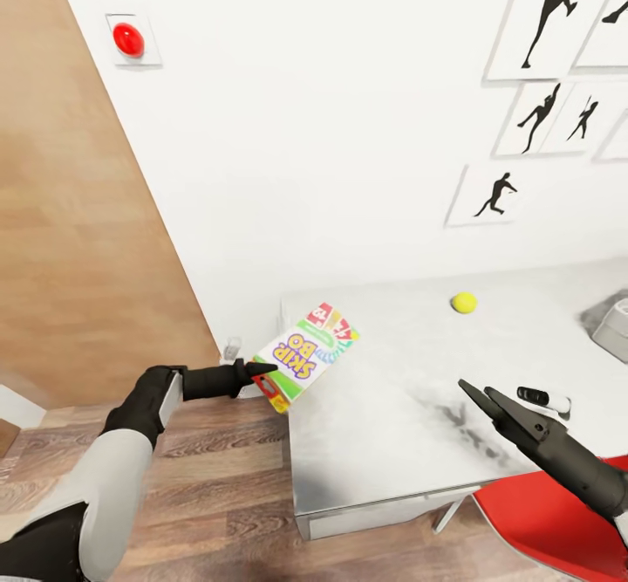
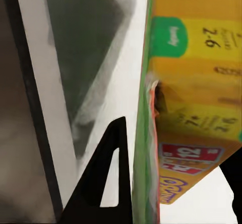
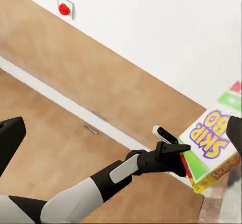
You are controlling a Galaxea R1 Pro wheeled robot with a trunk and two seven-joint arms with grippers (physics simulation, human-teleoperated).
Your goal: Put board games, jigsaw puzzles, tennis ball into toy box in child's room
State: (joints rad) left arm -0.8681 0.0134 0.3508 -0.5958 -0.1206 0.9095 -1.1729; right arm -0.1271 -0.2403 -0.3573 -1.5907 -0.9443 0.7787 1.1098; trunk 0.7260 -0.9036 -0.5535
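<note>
The colourful printed Skip-Bo board game box (image 1: 307,351) is clamped at its lower edge by the left fingers (image 1: 259,378), hanging above the white-grey surface's (image 1: 392,407) corner, long axis toward 1 o'clock. The light grey toy box (image 1: 613,329) lies at 3 o'clock. The right fingers (image 1: 482,399) are spread, empty.

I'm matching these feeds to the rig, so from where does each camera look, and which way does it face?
Head view: from the head, down over the table; both arms, left gripper clamped on the board game, right gripper open.
Left wrist view: along the left fingers, at the game's yellow side and the table's edge.
Right wrist view: from the right arm, across to the left arm.
Shared: the game box shows in all three.
</note>
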